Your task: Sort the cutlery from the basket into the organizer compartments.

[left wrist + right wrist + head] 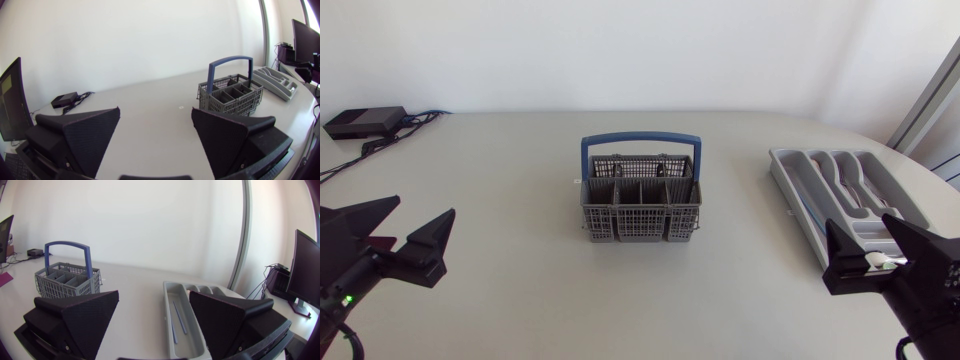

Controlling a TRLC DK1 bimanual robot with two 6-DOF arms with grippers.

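The grey cutlery basket [640, 208] with a blue handle [640, 140] stands upright mid-table; I cannot make out any cutlery inside it. The grey organizer [788, 182] lies at the right, with a thin blue stick [179, 317] in its long compartment. My left gripper [410, 228] is open at the front left, far from the basket [231, 95], which lies ahead of its fingers [90, 135]. My right gripper [880, 245] is open over the organizer's near end. In the right wrist view the organizer [167, 292] runs ahead between the fingers [225, 315], and the basket [67, 280] stands off to the side.
A black box [365, 122] with cables sits at the table's far left corner. The organizer [275, 82] lies close to the table's right edge. Bare tabletop surrounds the basket on all sides.
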